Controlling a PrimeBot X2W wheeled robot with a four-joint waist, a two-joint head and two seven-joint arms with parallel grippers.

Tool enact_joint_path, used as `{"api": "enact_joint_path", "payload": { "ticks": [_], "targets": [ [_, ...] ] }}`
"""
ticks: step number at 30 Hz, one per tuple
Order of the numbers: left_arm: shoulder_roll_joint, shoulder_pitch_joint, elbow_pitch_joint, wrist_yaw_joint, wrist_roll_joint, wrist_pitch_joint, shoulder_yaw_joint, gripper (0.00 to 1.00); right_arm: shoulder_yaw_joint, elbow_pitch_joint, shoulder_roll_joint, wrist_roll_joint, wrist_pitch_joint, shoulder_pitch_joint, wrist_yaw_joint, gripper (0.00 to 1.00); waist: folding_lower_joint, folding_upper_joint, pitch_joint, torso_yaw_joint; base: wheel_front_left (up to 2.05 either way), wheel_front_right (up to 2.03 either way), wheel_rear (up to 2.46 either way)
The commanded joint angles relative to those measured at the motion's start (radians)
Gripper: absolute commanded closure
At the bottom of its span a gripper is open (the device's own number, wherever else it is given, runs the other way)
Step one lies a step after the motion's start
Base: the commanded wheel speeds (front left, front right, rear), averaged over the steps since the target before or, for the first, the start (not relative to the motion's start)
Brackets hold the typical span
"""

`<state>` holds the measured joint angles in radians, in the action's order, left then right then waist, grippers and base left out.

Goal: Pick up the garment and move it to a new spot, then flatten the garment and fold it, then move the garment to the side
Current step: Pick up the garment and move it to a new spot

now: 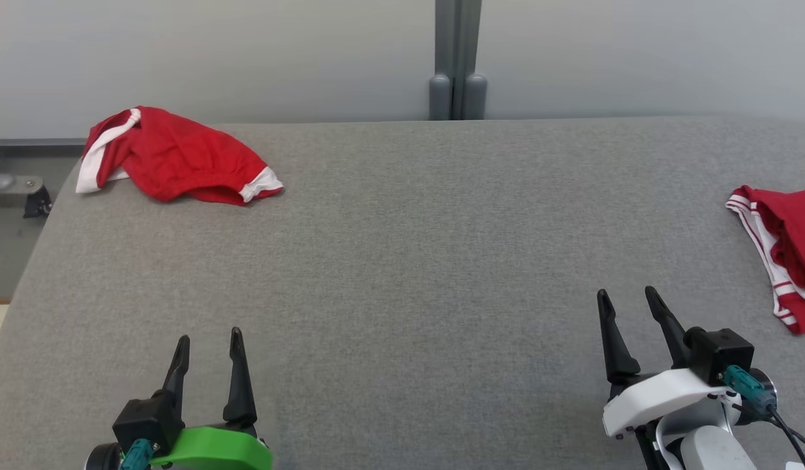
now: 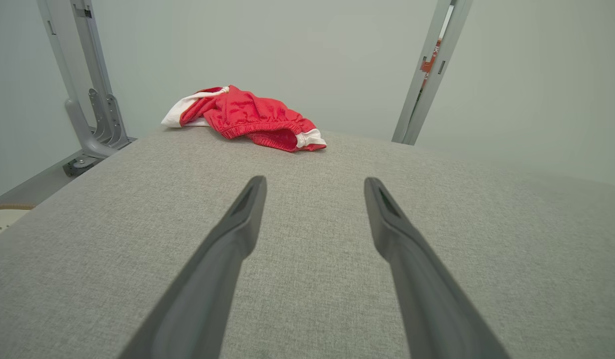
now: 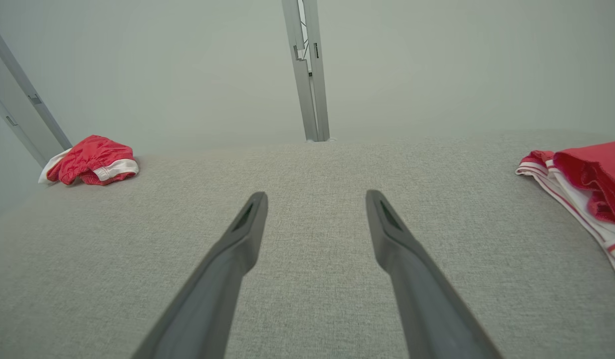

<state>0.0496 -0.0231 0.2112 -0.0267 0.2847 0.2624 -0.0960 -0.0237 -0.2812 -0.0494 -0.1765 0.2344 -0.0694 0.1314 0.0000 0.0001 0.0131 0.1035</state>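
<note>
Left gripper (image 1: 209, 334): jaws spread wide, holding nothing and touching nothing, poised over the near-left part of the grey table (image 1: 402, 261). Right gripper (image 1: 625, 292): likewise wide and unloaded, over the near-right part of the table, tilted a little toward the table's left.

Task item: crumpled red garment (image 1: 173, 156) with white trim, lying in a heap at the table's far-left corner, its outer white edge close to the table's left rim. In the left wrist view an elasticated opening faces the near side of the table; possibly shorts, not certain.

Key relation: the heap lies straight ahead of my left gripper toward the table's far edge, well apart from it, with bare table between. Its long axis runs across the table, roughly parallel to the far edge, the white-hemmed end pointing toward the table's middle. Left arm is clearly the nearer one; from the right gripper the heap sits diagonally across the whole table.

Second item: striped red garment (image 1: 784, 251) at the table's right rim, near my right gripper, lying flatter. Judgement: that one looks already dealt with, so the heap is the piece to fetch.

Judgement on step: pick-up not yet begun. A forward left-arm reach looks sufficient.
</note>
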Motion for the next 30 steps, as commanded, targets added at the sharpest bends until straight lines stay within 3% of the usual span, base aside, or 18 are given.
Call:
{"api": "enact_joint_path", "payload": {
  "ticks": [1,14,23,30],
  "targets": [
    [0.003,0.013,-0.001,0.002,-0.015,0.003,0.002,0.0,-0.004,0.007,-0.002,0.005,-0.001,0.002,-0.002,0.0,0.0,-0.0001,0.008,0.068,0.0,0.0,0.0],
    [0.002,-0.012,-0.005,0.005,-0.026,0.003,0.027,0.0,-0.049,0.0,-0.003,-0.007,-0.006,-0.002,-0.002,0.0,0.0,-0.0001,-0.001,0.407,0.0,0.0,0.0],
    [0.002,-0.053,-0.068,-0.026,-0.001,0.002,0.067,0.0,-0.135,-0.031,-0.003,0.002,-0.019,-0.074,-0.001,0.0,0.0,-0.0001,0.03,0.437,0.0,0.0,0.0],
    [0.002,-0.072,-0.08,-0.032,0.007,0.002,0.056,0.0,-0.141,-0.038,-0.003,0.009,-0.005,-0.091,-0.002,0.0,0.0,-0.0001,0.037,0.435,0.0,0.0,0.0]
  ]
}}
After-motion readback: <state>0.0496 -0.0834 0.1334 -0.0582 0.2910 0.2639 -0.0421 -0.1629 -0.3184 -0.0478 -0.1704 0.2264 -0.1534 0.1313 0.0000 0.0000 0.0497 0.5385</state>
